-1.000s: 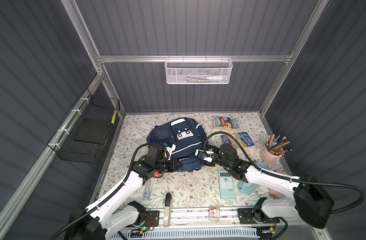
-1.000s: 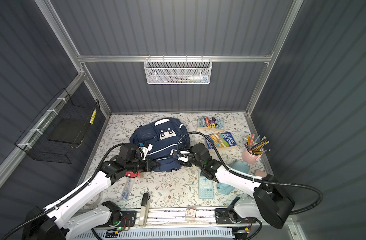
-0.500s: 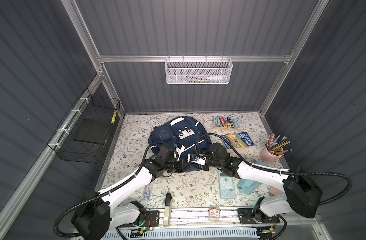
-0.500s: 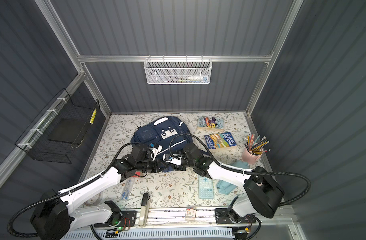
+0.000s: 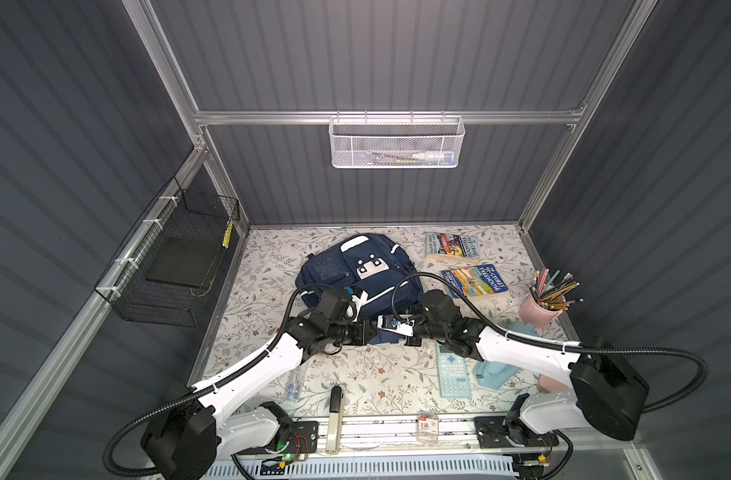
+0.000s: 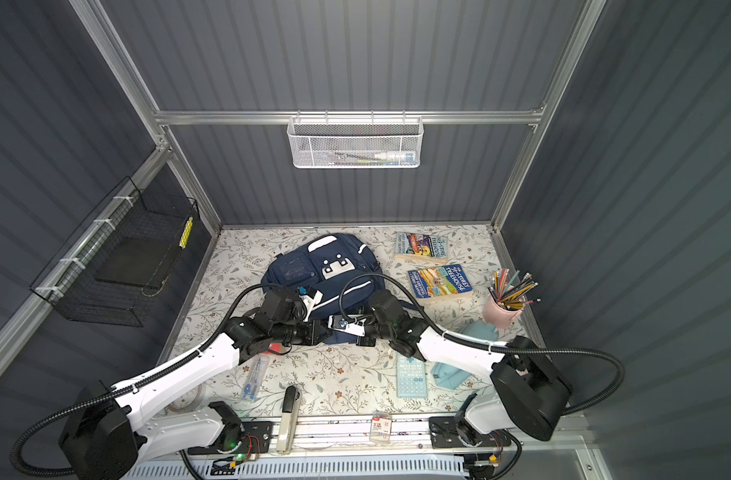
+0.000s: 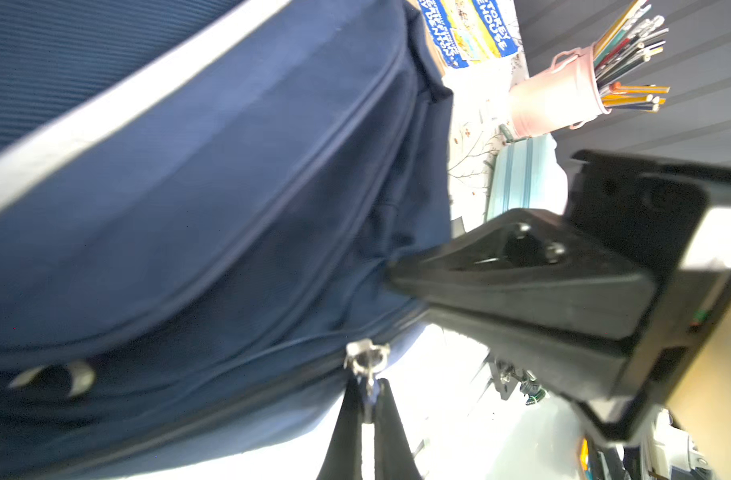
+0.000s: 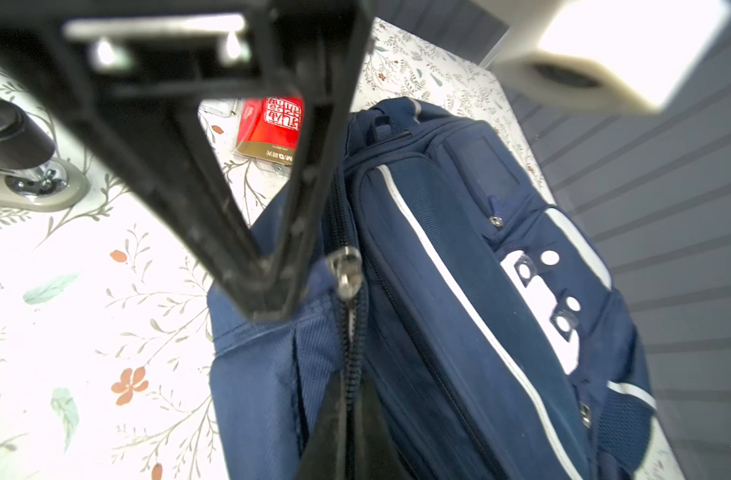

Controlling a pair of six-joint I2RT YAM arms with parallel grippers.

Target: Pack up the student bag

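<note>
I am looking down into a grey booth with a flower-patterned surface (image 5: 268, 266). The student bag (image 5: 355, 270), a navy fabric backpack with white stripes, lies flat on it with its front facing up. It stretches away beyond both hands, which meet at its nearest edge.

The left hand (image 7: 366, 401) is fully closed. In its wrist view, two dark fingers pinch the tab hanging from the metal zip pull (image 7: 366, 359). The right hand (image 8: 344, 409) is fully closed too, just beside the left hand. Its fingers are clamped on the bag's cloth along the zip line, and the zip's teeth run out from between them. I cannot tell how far this zip is open.

I judge the bag to be soft, limp and light. It looks flat, so it will likely slide and bunch up on the surface rather than resist a tug. The woven cloth should grip well. The zip pull is small and hard, and could slip free unless I draw it straight along the track. The tab is the best hold for moving the slider. The seam close to the slider is the best hold for anchoring the cloth. Both hands sit at those holds.

Out past the right hand's outer side lie two books (image 5: 474, 282) and a pink cup of pencils (image 5: 540, 309). A calculator (image 5: 451, 370) and a pale-blue pouch (image 5: 494, 372) lie back toward that arm's base. None of these is in the bag.
</note>
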